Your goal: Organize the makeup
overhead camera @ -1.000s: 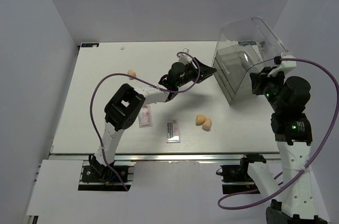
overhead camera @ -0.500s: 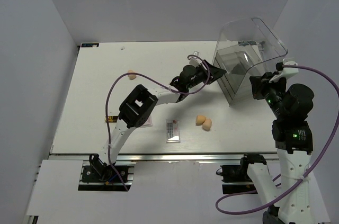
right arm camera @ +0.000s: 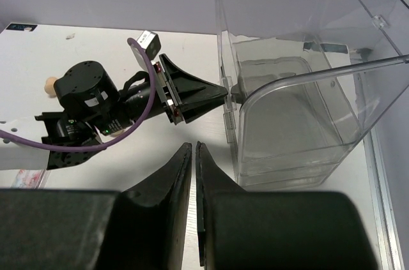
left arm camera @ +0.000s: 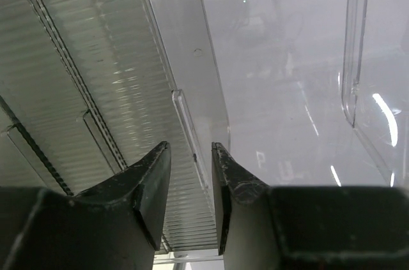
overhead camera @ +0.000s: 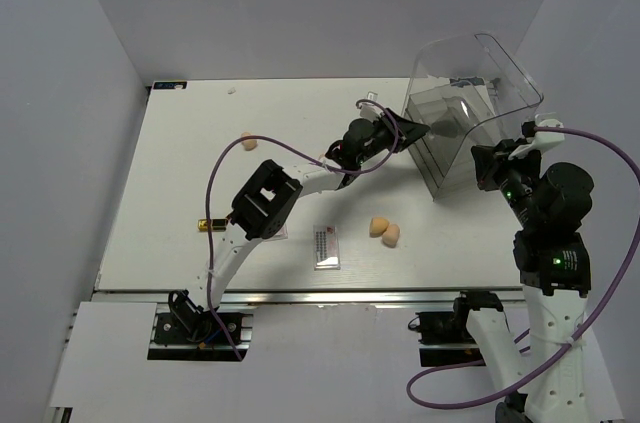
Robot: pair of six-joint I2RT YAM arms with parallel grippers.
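Note:
My left gripper (overhead camera: 415,130) is at the front of the clear drawer box (overhead camera: 470,93). In the left wrist view its jaws (left arm camera: 190,149) stand a little apart, either side of a clear drawer tab (left arm camera: 184,113). My right gripper (overhead camera: 490,165) is shut and empty, hovering beside the box; its fingers (right arm camera: 193,145) are pressed together. Two peach sponges (overhead camera: 384,231) lie mid-table and a third (overhead camera: 248,141) at the far left. The dark-rowed palette (overhead camera: 326,245) lies near the front. The pinkish palette (overhead camera: 279,233) is mostly hidden under the left arm. One lipstick (overhead camera: 210,225) lies at the left.
The box's curved lid (overhead camera: 500,68) is raised. The left arm stretches across the table's middle and its purple cable (overhead camera: 225,158) loops above the table. The table's front rail (overhead camera: 320,295) runs along the near edge.
My left gripper has moved right, up to the drawer box's front. The left arm's shift uncovered the lipstick and covered the pinkish palette. The right arm has drawn back slightly.

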